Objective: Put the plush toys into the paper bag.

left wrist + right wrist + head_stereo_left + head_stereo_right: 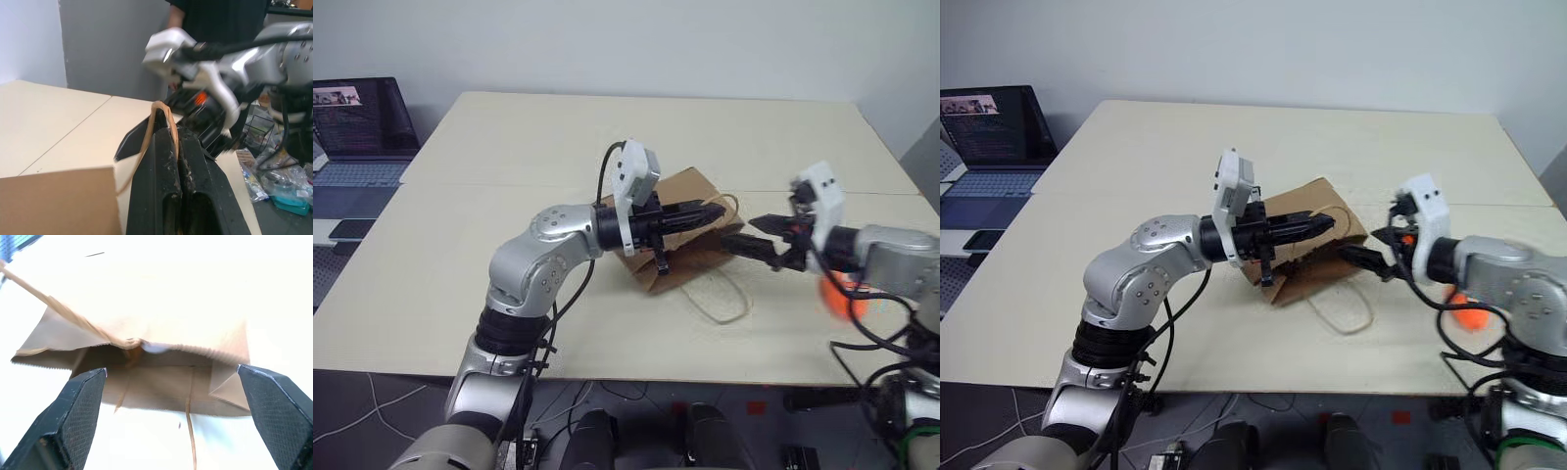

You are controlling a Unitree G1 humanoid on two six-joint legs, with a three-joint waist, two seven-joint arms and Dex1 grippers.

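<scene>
The brown paper bag (677,191) lies on its side mid-table, its mouth toward my right gripper. My left gripper (717,210) is shut on the bag's upper cord handle (162,113) and holds the top edge up. Just in front of the mouth, my right gripper (739,232) stands open with nothing between its fingers. In the right wrist view the mouth (161,382) gapes, and a small white soft patch (155,347), probably the egg toy, sits just inside under the top edge. An orange plush toy (842,294) lies on the table, partly hidden under my right forearm.
The bag's second cord handle (724,299) loops loose on the table toward the near edge. A laptop (362,117) stands on a side desk at the far left. A person in black (215,14) stands beyond the table's right side, with clutter on the floor there.
</scene>
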